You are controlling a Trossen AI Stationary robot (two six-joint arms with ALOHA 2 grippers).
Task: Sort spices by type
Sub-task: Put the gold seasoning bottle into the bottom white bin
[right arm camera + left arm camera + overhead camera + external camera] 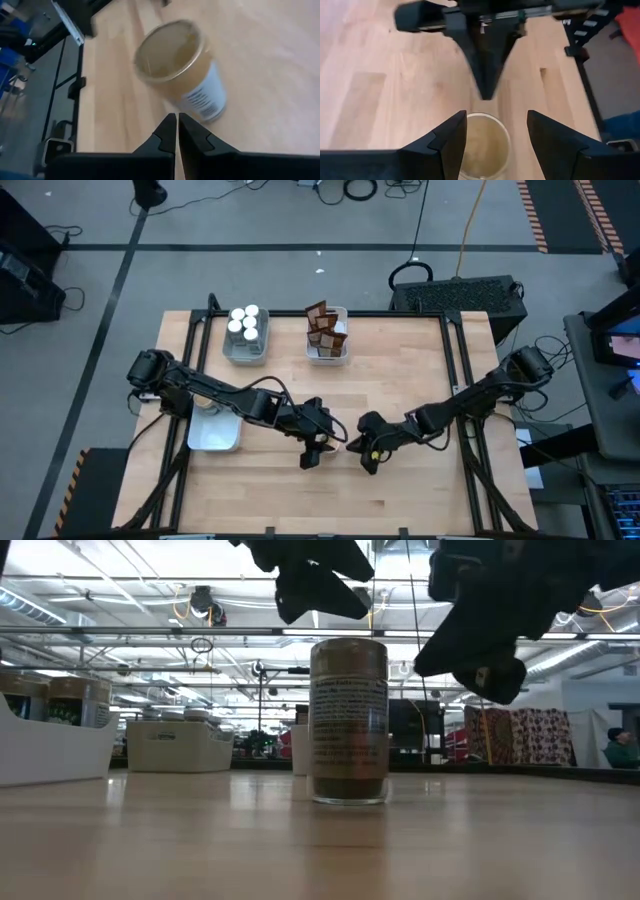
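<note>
The table [400,370] is pale wood with a smooth grain. Three white plastic trays sit on it. The tray [214,432] nearest the left arm is by the table's left side, and what is in it cannot be seen from above. The tray [246,350] at the far edge holds round white-topped jars [244,323]. Just beside it, the next tray [328,352] holds dark brown flat packets [324,326].

One jar [348,721] stands upright on the table near its middle, away from all trays. It is round and clear with a tan top, a printed label and brown spice inside.

The left gripper [495,145] hangs just above the jar, its dark fingers apart on each side, not touching. The right gripper [177,131] is beside the jar, fingers pressed together, holding nothing.
</note>
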